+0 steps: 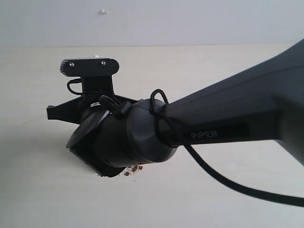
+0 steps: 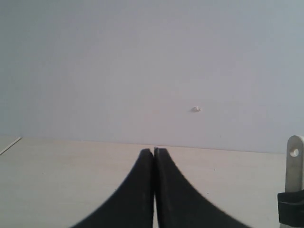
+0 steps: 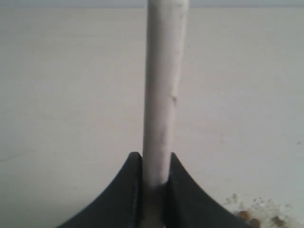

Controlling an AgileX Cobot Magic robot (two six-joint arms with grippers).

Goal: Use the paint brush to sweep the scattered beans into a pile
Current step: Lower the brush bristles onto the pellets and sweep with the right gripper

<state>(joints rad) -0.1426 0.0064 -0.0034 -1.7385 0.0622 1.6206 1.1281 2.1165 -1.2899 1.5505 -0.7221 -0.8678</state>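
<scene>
Right gripper [image 3: 156, 161] is clamped tight on the paint brush [image 3: 161, 85] handle. Beans [image 3: 259, 217] lie just beside that gripper on the table [image 1: 47, 190]; left gripper [image 2: 154, 152] is pressed closed, holding nothing.

The right arm [image 1: 223, 123] reaches from the right over the middle of the table [image 1: 38, 190], with the wall [image 1: 190, 19] behind it. The brush [image 3: 160, 95] sits between the fingers of the right gripper [image 3: 155, 159]. Beans [image 1: 135, 168] lie on the table just under the arm's end.
</scene>
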